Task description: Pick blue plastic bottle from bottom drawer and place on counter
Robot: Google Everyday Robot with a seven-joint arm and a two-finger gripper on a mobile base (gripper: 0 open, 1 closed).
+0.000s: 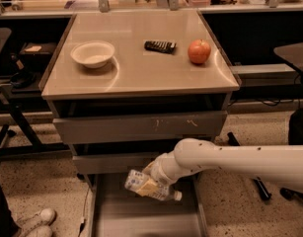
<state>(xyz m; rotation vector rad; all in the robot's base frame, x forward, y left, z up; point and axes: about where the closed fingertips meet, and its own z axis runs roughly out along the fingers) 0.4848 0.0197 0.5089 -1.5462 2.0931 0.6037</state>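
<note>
The blue plastic bottle is a small clear bottle with a pale patterned label and white cap. It lies tilted, cap to the lower right, above the floor of the open bottom drawer. My gripper reaches in from the right on a white arm and is shut on the bottle's upper side. One yellowish finger shows across the bottle. The beige counter tops the grey cabinet above.
On the counter stand a white bowl, a dark flat remote-like gadget and a red apple. Two scratched grey drawers sit half open above the bottom one. A long cluttered bench runs behind. A shoe is on the floor at left.
</note>
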